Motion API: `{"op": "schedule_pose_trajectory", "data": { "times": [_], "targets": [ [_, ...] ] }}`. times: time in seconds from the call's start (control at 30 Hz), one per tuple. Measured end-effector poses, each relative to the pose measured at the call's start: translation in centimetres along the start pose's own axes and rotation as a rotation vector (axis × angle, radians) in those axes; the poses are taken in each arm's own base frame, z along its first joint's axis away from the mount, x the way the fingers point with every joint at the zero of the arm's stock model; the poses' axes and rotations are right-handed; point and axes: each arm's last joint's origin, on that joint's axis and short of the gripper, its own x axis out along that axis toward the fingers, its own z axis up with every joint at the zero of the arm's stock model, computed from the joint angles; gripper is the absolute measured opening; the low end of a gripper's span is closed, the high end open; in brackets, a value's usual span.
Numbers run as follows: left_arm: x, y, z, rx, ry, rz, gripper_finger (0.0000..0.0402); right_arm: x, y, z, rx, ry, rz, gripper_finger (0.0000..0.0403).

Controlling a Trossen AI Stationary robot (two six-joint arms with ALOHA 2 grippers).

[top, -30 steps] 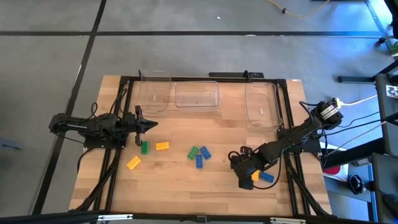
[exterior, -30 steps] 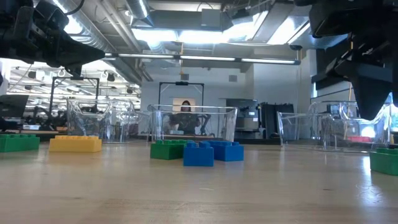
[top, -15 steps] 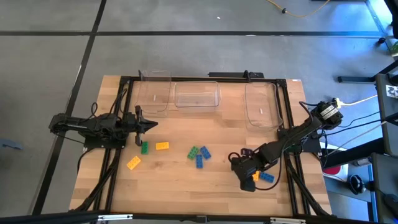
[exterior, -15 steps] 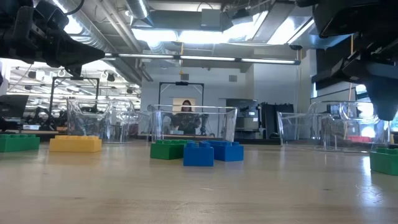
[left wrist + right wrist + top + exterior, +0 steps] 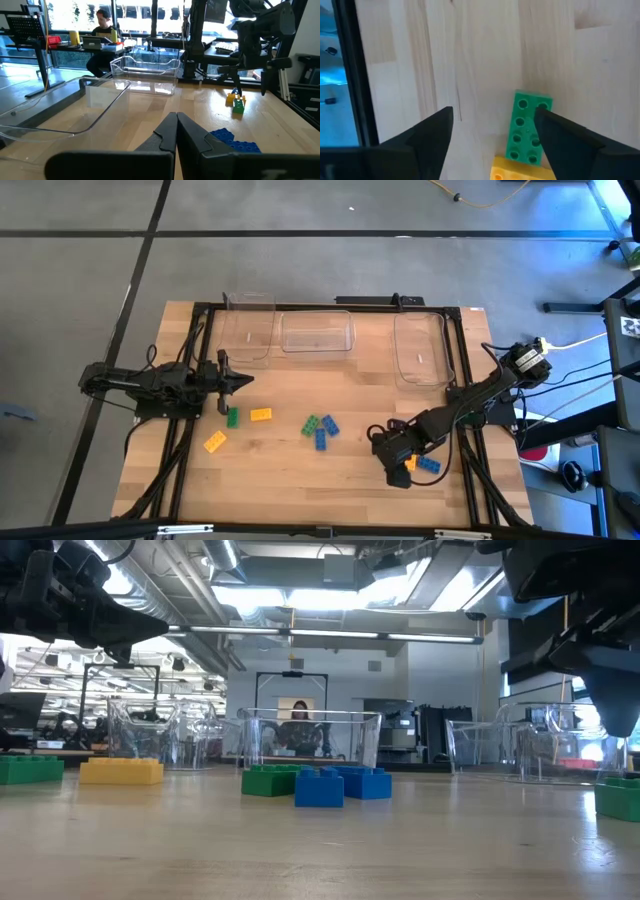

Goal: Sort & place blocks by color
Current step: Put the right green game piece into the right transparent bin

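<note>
Blocks are the target: the right gripper (image 5: 492, 131) hangs with jaws apart over a green block (image 5: 527, 127) butted against a yellow block (image 5: 522, 169), lower right of the high view. Judged best: shift until the green one sits centred between the jaws, then descend and close across its narrow sides. The left gripper (image 5: 176, 131), jaws together, waits mid-left above the surface (image 5: 290, 480), near other blocks (image 5: 320, 429).

Right gripper (image 5: 492, 132) over two blocks
Its dark fingers (image 5: 427, 132) stand apart above the wooden table (image 5: 470, 45); a green block (image 5: 526, 127) touches a yellow block (image 5: 517, 170).
</note>
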Motion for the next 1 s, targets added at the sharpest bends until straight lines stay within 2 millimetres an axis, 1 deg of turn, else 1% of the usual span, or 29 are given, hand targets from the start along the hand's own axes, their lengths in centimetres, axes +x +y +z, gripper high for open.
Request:
{"op": "schedule_pose_trajectory", "data": {
  "times": [0.1, 0.27, 0.37, 0.63, 0.8, 1.0],
  "targets": [
    [0.0, 0.0, 0.0, 0.000, 0.000, 0.000, 0.0000, 0.0, 0.0, 0.0, 0.001, 0.004, 0.009, 0.0286],
    [0.0, 0.0, 0.0, 0.000, 0.000, 0.000, 0.0000, 0.0, 0.2, 0.0, -0.068, 0.025, 0.047, 0.0286],
    [0.0, 0.0, 0.0, 0.000, 0.001, 0.000, 0.0000, 0.0, 0.2, 0.0, -0.075, 0.022, 0.047, 0.0286],
    [0.0, 0.0, 0.0, 0.000, 0.000, 0.000, 0.0000, 0.0, -0.3, -0.2, -0.072, -0.003, -0.063, 0.0286],
    [0.0, 0.0, 0.0, 0.000, 0.000, 0.000, 0.0000, 0.1, -0.5, -0.2, -0.071, -0.019, -0.096, 0.0286],
    [0.0, 0.0, 0.0, 0.000, 0.000, 0.000, 0.0000, 1.2, -1.5, -1.5, 0.038, 0.032, -0.107, 0.0286]
  ]
}}
